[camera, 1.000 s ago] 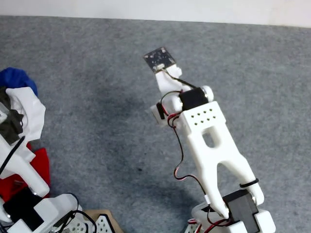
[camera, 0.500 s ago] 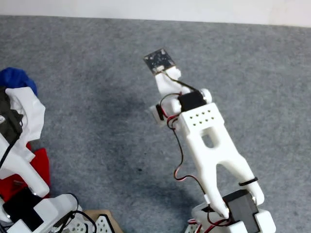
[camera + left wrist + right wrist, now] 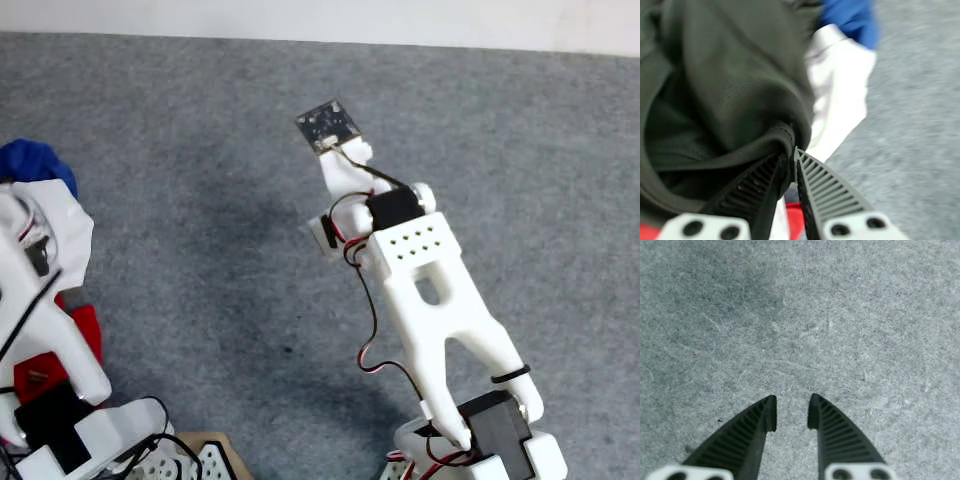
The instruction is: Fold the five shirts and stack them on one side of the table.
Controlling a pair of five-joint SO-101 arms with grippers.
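L arm [image 3: 45, 340] further over shirt pile [image 3: 68, 230]; grey felt tabletop [image 3: 200, 130], white wall [image 3: 400, 18]

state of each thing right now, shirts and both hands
left hand: shut on the hem of the dark shirt
dark shirt: bunched up, not folded, pinched at one edge
white shirt: crumpled, not folded, beside the dark shirt
blue shirt: crumpled, not folded, at the heap's far end
red shirt: partly covered, fold cannot be told
right hand: open, holding nothing, over bare table
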